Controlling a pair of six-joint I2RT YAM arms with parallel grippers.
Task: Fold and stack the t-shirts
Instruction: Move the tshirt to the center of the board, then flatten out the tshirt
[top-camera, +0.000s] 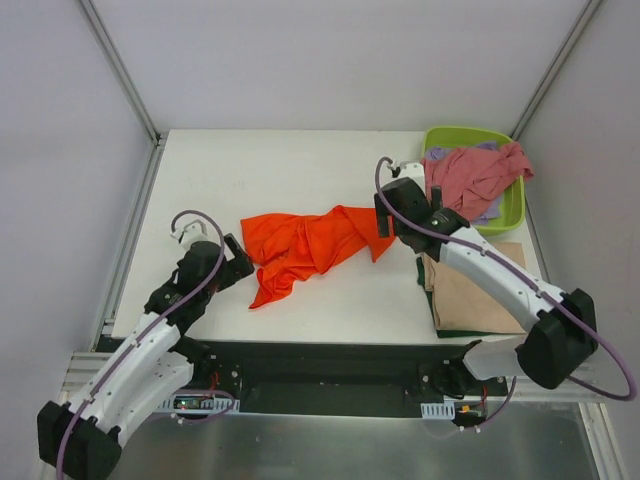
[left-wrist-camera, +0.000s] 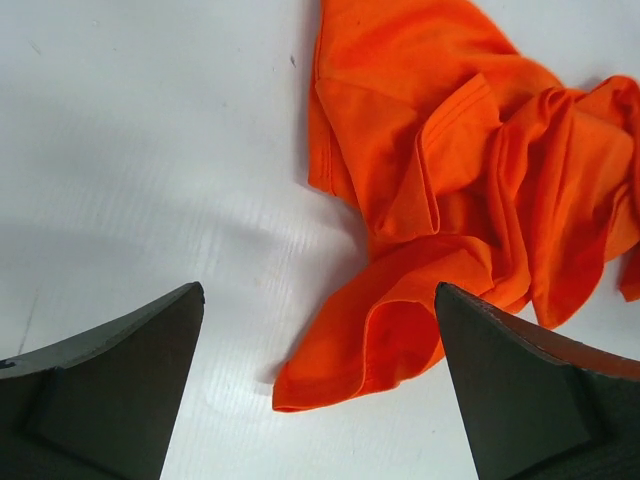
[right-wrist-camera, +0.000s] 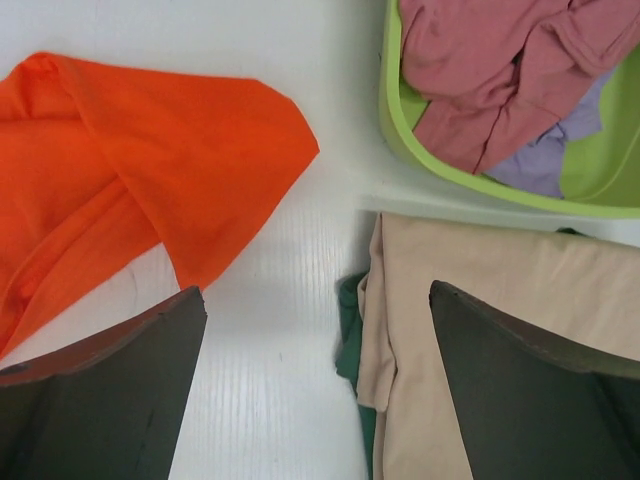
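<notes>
Left fingers (left-wrist-camera: 110, 385): spread wide and holding nothing, poised over bare counter (top-camera: 280, 170) just beside the left edge of the orange t-shirt (top-camera: 305, 245).

Right fingers (right-wrist-camera: 100, 390): also spread wide and holding nothing, over the strip of counter between the orange t-shirt's right end and the folded stack.

Orange t-shirt: unfolded and rumpled at mid-counter, stretched between the two arms. The left wrist view shows a hem corner curling toward the left fingers and a sleeve doubled over on top. Its right end lies flat and wide in the right wrist view.

Tan t-shirt (top-camera: 470, 295): folded and lying flat near the counter's right edge, on the near side of the tub. The right arm's white link crosses above it in the top view.

Dark green t-shirt (right-wrist-camera: 352, 340): under the tan one, with only thin edges showing at the stack's left and near sides.

Lime-green tub (top-camera: 515, 200): at the far right corner of the counter, close to the stack. Whether its wall touches the tan cloth cannot be told.

Dusty pink t-shirt (top-camera: 470, 175): heaped in the tub, a fold spilling over the far right rim.

Lavender t-shirt (right-wrist-camera: 540, 160): bunched in the tub, mostly beneath the pink one.

In the way: the stack lies just beside the right fingers, with the tub beyond it.
</notes>
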